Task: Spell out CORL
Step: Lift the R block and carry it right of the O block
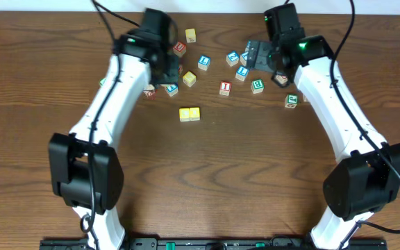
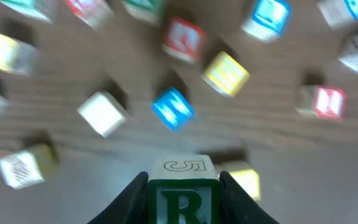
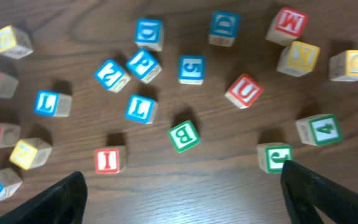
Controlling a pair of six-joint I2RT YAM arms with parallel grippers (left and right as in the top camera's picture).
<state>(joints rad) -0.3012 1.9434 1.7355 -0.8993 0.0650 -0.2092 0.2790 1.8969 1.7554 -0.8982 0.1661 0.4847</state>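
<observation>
Two yellow-faced cubes [image 1: 189, 114] sit side by side at the table's middle. My left gripper [image 2: 183, 183] is shut on the white cube with the green R [image 2: 182, 205], lifted off the table above the scattered cubes; the view is blurred. In the overhead view the left gripper [image 1: 164, 69] hangs behind and left of the yellow pair. My right gripper [image 3: 185, 193] stands open above bare wood, nothing between its fingers. Two white cubes with a blue L lie ahead of it, one [image 3: 140, 109] nearer the centre, another [image 3: 47, 103] to the left.
Many loose alphabet cubes are scattered across the back of the table: a red I [image 1: 224, 87], a green B [image 3: 183, 135], a green 4 [image 3: 319, 129], a red U [image 3: 243, 91]. A green-lettered cube [image 3: 273, 157] lies just beside my right finger [image 3: 319, 193].
</observation>
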